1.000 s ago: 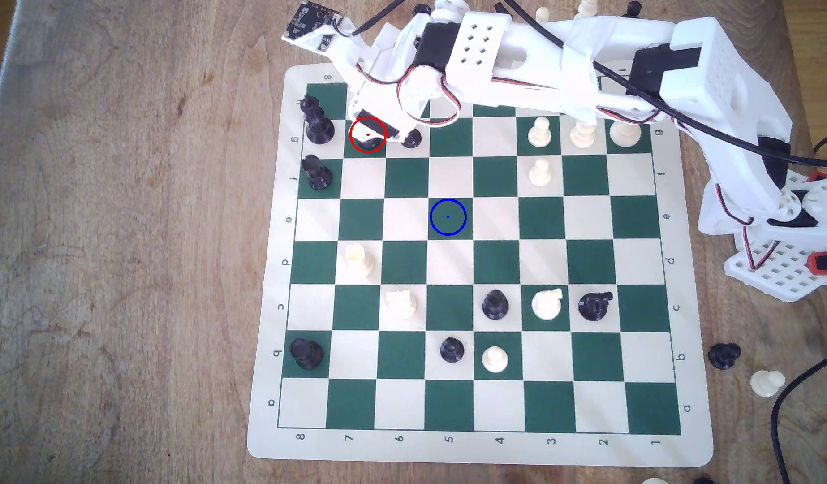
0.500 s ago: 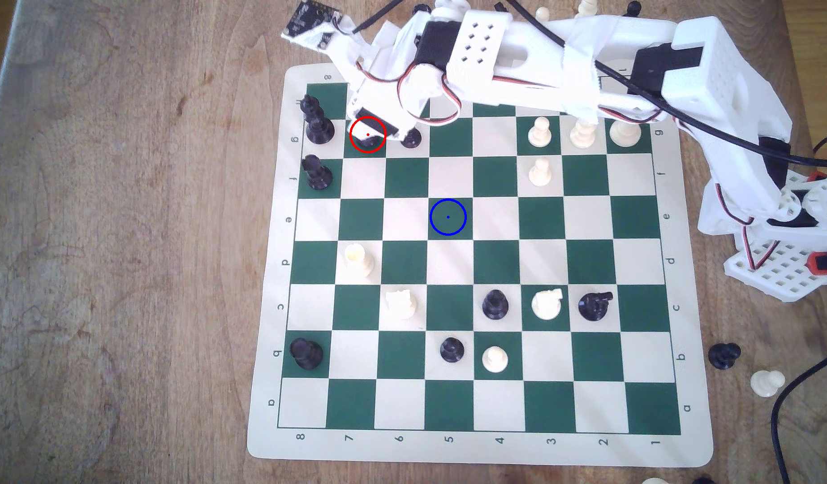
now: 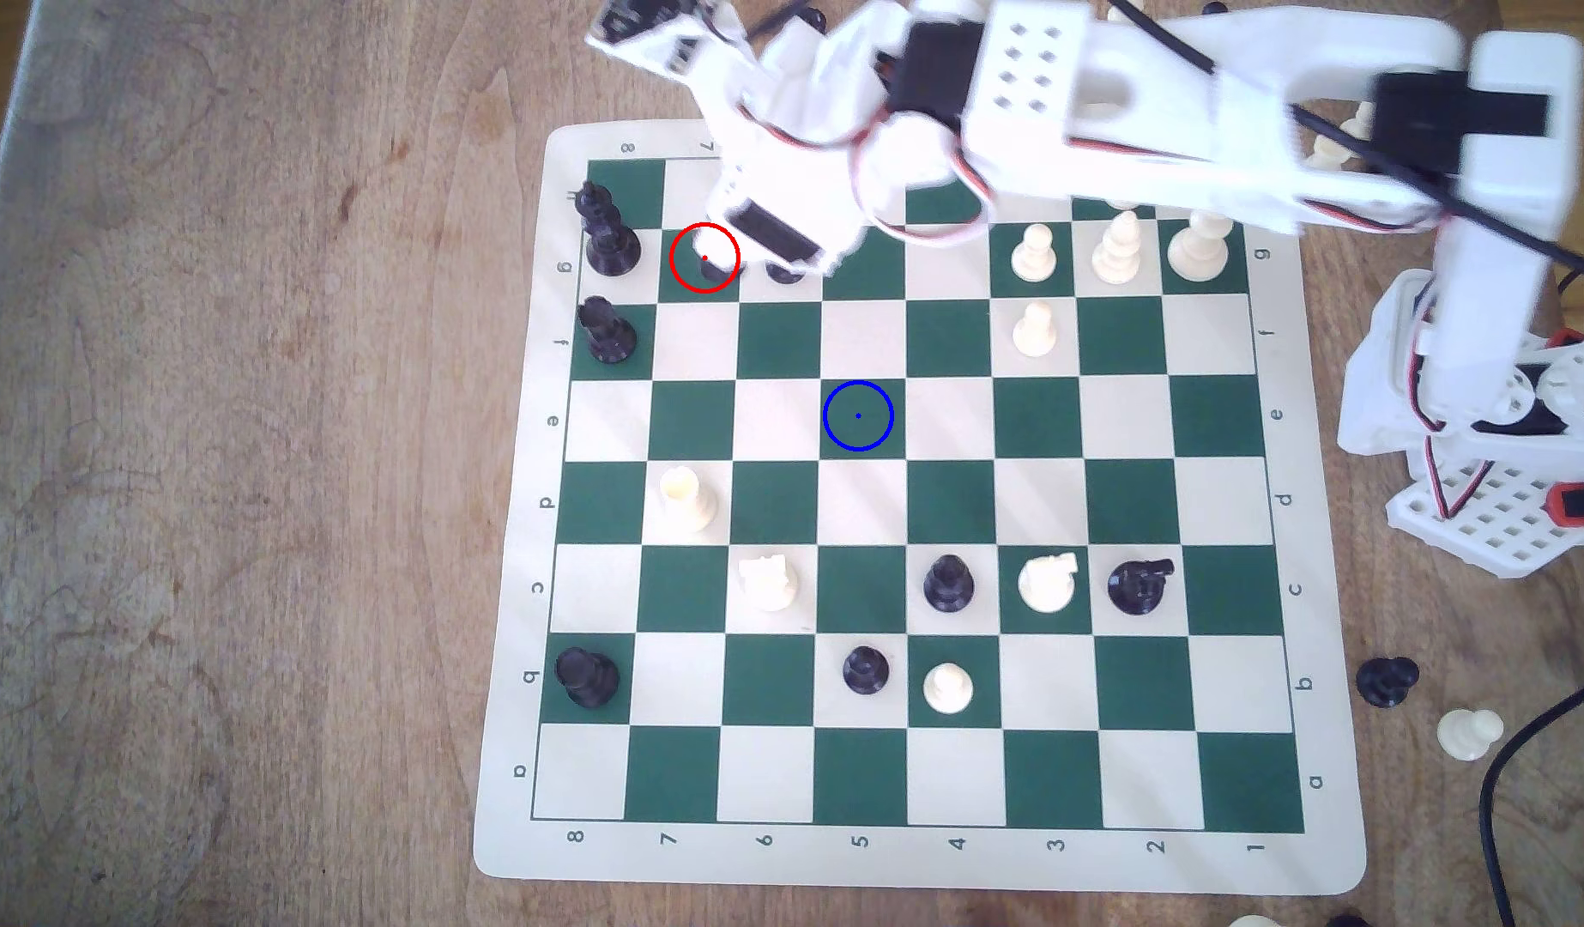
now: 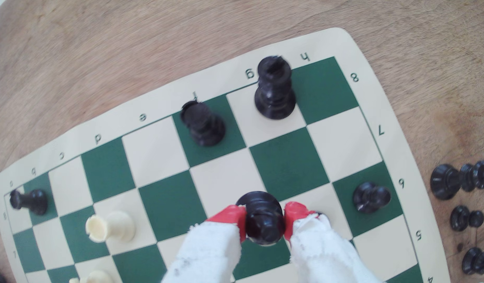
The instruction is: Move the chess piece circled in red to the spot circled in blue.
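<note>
Wrist view: gripper (image 4: 265,217) around chess piece (image 4: 263,220), near file letters "f", "g", "h".

**A:** Where does the chess piece (image 4: 264,225) sit?

**B:** Between the fingers of the gripper (image 4: 265,215), touching both, above the board (image 3: 860,856).

**A:** And ahead of the fingertips?

**B:** The rook (image 4: 204,123) and the cross-topped piece (image 4: 275,89) stand side by side on the board's edge row, apart from the gripper. In the exterior view both are to the gripper's left.

**A:** Anything closer?

**B:** A pawn (image 4: 371,197) stands just beside the gripper, on the exterior view's right. Farther out on that side, loose pieces (image 4: 458,182) lie on the table (image 4: 453,81), off the board.

**A:** The spot (image 3: 858,415)?

**B:** Well apart from the gripper, toward the exterior view's lower right, near the board's middle.
</note>
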`<control>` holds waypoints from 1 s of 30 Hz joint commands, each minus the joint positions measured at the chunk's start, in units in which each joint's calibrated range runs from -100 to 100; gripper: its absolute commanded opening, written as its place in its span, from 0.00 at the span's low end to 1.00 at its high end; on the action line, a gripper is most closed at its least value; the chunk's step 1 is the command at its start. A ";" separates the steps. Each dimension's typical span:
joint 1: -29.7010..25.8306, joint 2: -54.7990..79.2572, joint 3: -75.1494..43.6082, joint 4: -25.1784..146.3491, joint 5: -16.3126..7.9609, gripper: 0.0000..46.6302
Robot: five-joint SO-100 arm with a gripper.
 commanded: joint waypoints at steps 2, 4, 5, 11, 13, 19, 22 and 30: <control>-5.00 -19.26 14.48 -2.14 -0.54 0.01; -5.86 -21.13 17.38 -2.14 -0.54 0.01; -6.09 -21.73 18.47 -2.14 -0.54 0.01; -6.72 -21.89 25.72 -2.55 0.20 0.01; -7.11 -21.39 26.99 -2.55 0.39 0.01; -7.58 -19.52 27.53 -4.27 0.15 0.01; -7.66 -18.07 27.53 -5.74 0.20 0.01; -7.19 -14.42 27.72 -7.22 0.39 0.01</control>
